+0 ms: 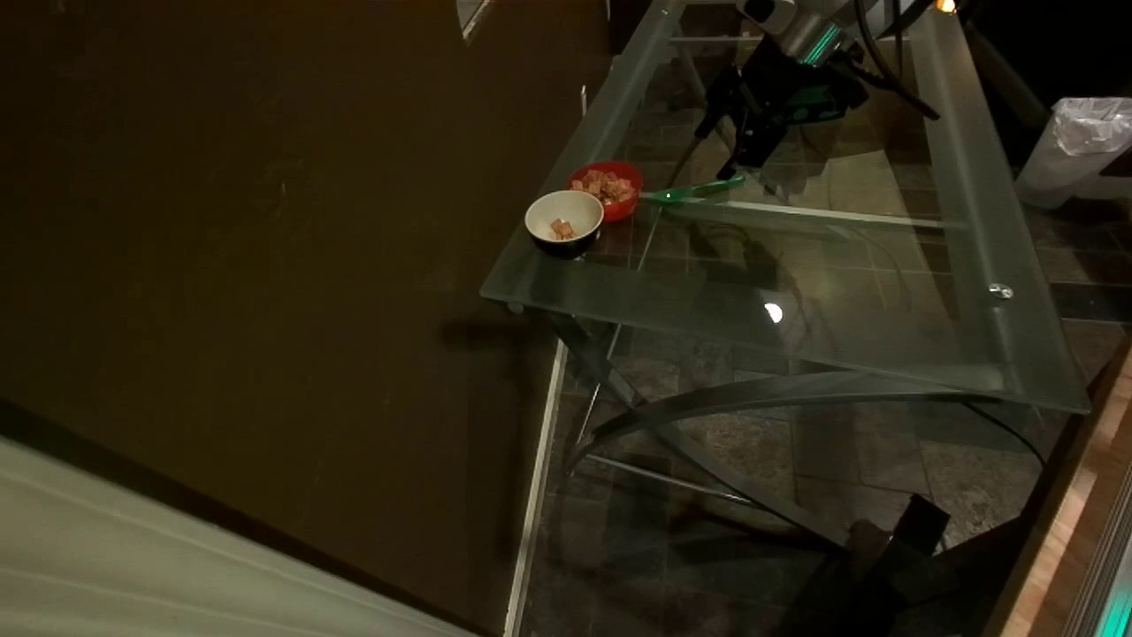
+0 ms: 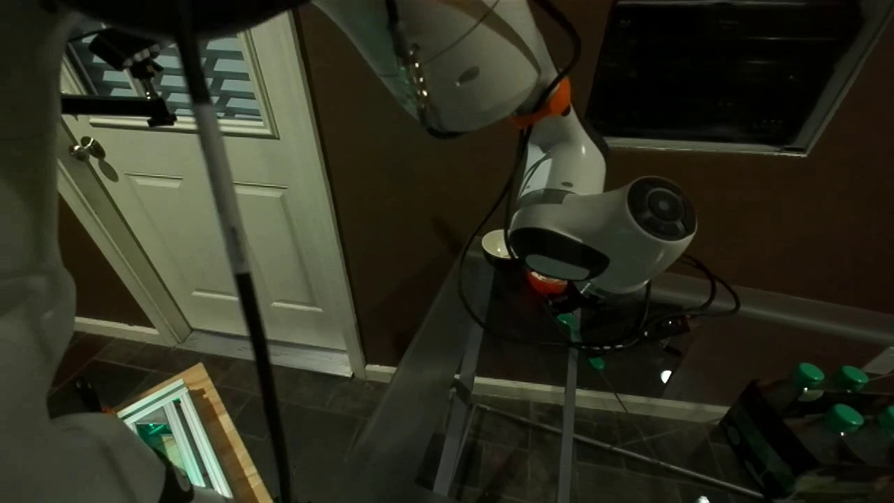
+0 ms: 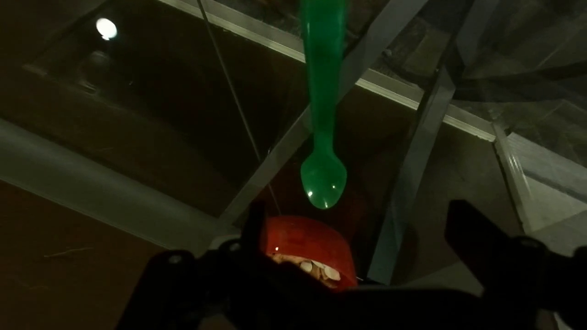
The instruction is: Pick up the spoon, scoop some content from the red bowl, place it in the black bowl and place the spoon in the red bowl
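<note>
Ideally, you square the gripper (image 3: 357, 220), jaws standing apart, over the green spoon (image 3: 324, 103) mid-handle, clear of the red bowl (image 3: 314, 238).

In an exterior view, I locate the front bowl (image 1: 559, 211) on the glass table (image 1: 862, 327), near its left edge. The rear bowl (image 1: 623, 210) stands behind it, to its right; I cannot verify contact. Food pieces (image 1: 604, 187) lie in both. The spoon (image 1: 694, 191) lies right of the rear bowl, just beside it, scoop end facing it. My gripper (image 3: 357, 211) is above the table.
</note>
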{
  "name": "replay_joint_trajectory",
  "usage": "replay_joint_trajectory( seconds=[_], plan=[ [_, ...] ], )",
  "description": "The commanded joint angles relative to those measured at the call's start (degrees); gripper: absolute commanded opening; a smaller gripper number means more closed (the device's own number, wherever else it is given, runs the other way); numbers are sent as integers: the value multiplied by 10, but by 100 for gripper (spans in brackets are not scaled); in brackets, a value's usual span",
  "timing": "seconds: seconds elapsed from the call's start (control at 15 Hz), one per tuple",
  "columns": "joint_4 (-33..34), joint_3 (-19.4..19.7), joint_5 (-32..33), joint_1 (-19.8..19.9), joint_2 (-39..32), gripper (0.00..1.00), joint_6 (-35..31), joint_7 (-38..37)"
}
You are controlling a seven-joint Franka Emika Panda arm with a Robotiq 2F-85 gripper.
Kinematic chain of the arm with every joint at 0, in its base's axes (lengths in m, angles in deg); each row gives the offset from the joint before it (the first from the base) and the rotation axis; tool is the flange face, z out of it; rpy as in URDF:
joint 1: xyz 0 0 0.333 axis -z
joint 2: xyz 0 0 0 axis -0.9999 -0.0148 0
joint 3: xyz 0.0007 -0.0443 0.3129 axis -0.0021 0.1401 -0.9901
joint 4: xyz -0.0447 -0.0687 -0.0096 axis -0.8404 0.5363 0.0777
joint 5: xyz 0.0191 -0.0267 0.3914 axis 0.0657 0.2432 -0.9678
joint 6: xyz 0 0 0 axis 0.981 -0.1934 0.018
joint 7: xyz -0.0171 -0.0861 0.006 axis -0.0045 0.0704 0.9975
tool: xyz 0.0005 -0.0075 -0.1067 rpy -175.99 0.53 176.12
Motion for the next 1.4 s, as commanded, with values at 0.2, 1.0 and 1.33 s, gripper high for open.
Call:
replay_joint_trajectory(
  seconds=[0.2,1.0,1.33],
  plan=[
    [67,-10,-4,31,-61,100,77,57],
    [72,-4,-5,24,-73,100,61,51],
    [98,-9,-7,35,-96,96,68,71]
  ],
)
